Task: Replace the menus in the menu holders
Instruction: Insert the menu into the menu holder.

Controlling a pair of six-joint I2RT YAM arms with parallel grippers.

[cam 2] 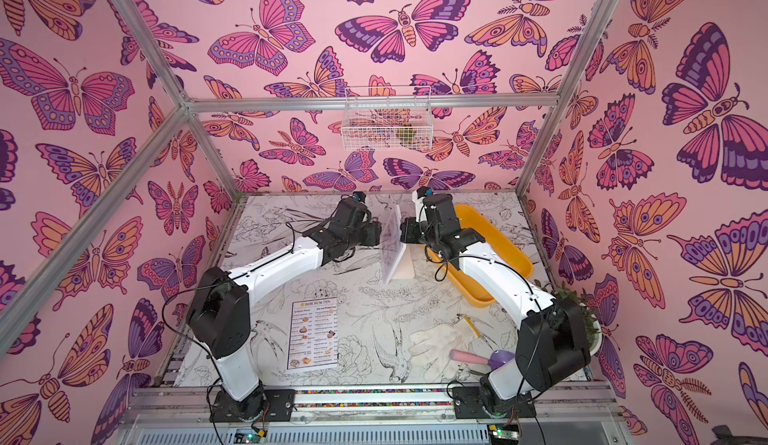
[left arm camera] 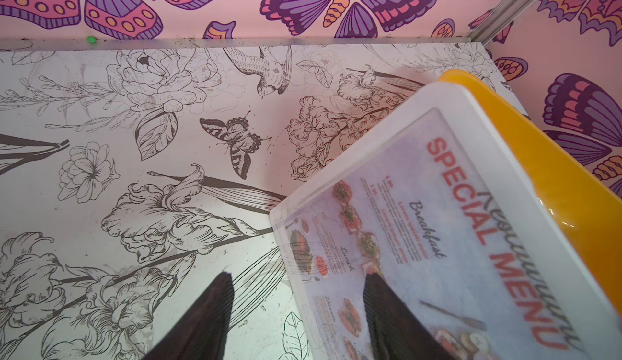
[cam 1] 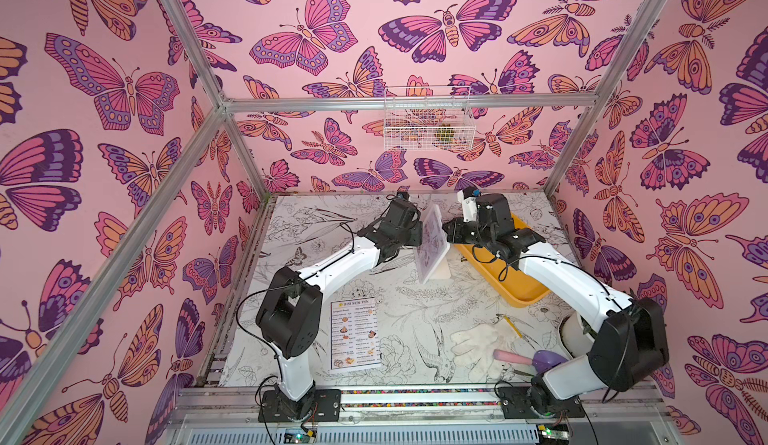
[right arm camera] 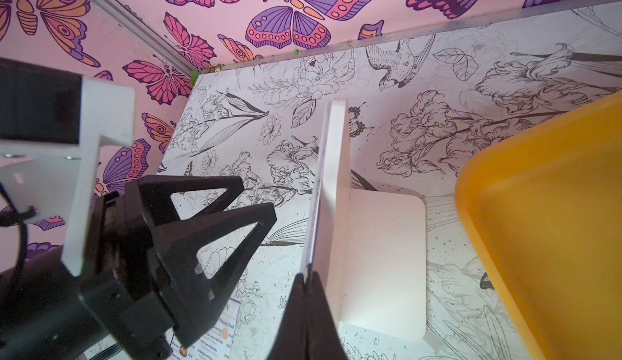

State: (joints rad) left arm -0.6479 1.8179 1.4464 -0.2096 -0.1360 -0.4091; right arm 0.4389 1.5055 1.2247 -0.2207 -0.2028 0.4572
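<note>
Two grippers flank the upright menu holder [cam 1: 434, 243], which stands toward the back of the table [cam 1: 415, 297], just beside the yellow tray [cam 1: 517, 287], with the SPECIAL MENU sheet [left arm camera: 437, 227] inside it. The right gripper [right arm camera: 308, 279] is pinched tight on the thin front edge at the holder's side. That edge looks like the sheet, though whether a clear cover is caught too cannot be told. The left gripper [left arm camera: 296, 276] stands moderately wide and holds nothing. One finger [left arm camera: 387, 314] lies across the holder's face in the left wrist view, contact unclear. The DIM SUM INN menu [cam 1: 355, 332] lies flat near the front of the table, well apart from the holder.

The step looks like drawing the old sheet out. Doing it well likely means pulling slowly along the plane of the panel, so the paper slides rather than creasing or tearing at the pinch. The light stand may tip or skid toward the pull, so the left gripper should brace the frame, clear of the sheet, before the right one draws.
</note>
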